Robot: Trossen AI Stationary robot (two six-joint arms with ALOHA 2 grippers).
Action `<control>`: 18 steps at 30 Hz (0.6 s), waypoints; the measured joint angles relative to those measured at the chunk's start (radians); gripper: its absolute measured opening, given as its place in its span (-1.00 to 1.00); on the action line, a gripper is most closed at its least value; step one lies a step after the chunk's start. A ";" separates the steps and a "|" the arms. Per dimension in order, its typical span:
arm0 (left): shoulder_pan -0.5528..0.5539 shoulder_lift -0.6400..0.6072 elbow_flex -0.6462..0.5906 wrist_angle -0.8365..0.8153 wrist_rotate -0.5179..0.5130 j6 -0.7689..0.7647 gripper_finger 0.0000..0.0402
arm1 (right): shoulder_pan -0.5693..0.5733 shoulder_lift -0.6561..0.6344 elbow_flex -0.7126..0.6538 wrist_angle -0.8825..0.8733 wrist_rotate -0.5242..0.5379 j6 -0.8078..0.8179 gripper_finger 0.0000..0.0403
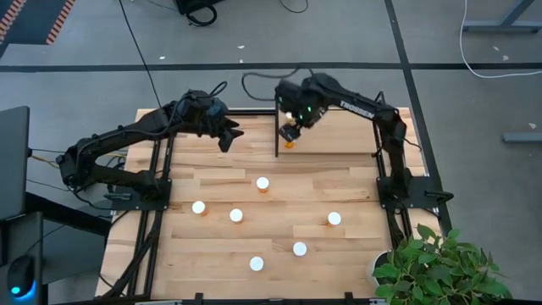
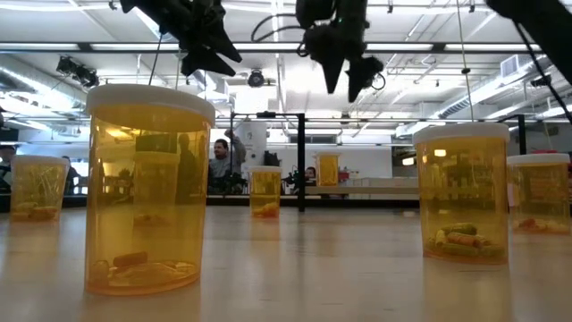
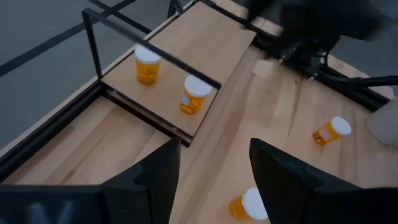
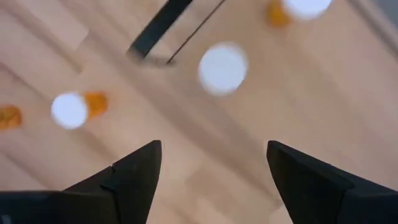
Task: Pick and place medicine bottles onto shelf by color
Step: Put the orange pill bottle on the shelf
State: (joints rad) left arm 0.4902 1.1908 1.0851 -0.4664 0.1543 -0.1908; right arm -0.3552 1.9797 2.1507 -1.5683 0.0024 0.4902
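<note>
While two medicine bottles point(image 3: 148, 65) stand on the shelf point(image 1: 339, 135), six more sit scattered across your table point(image 1: 279, 254). Your right gripper point(image 1: 292, 129) hangs over the shelf, fingers partly open and empty; your left gripper point(image 1: 229, 135) hovers nearby, partly open, holding nothing.

Even, bright light falls from overhead; in the low view long ceiling strip lamps point(image 2: 420, 54) glare white above me and my arms hang as black silhouettes. The nearest translucent orange bottle with a white cap point(image 2: 149, 188) glows, backlit and soft-edged. My right wrist view is smeared: a white round cap point(image 4: 222, 68) is a blur. Shadows on the striped planked wooden tabletop point(image 1: 279, 254) stay short and faint
</note>
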 joint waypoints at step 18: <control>0.016 0.000 0.000 -0.033 0.000 -0.021 -0.03 | 0.473 -0.379 -0.939 0.391 -0.045 0.677 0.48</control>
State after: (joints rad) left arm 0.5064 1.1908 1.0855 -0.4998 0.1543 -0.2123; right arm 0.1175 1.6005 1.2113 -1.1768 -0.0424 1.1674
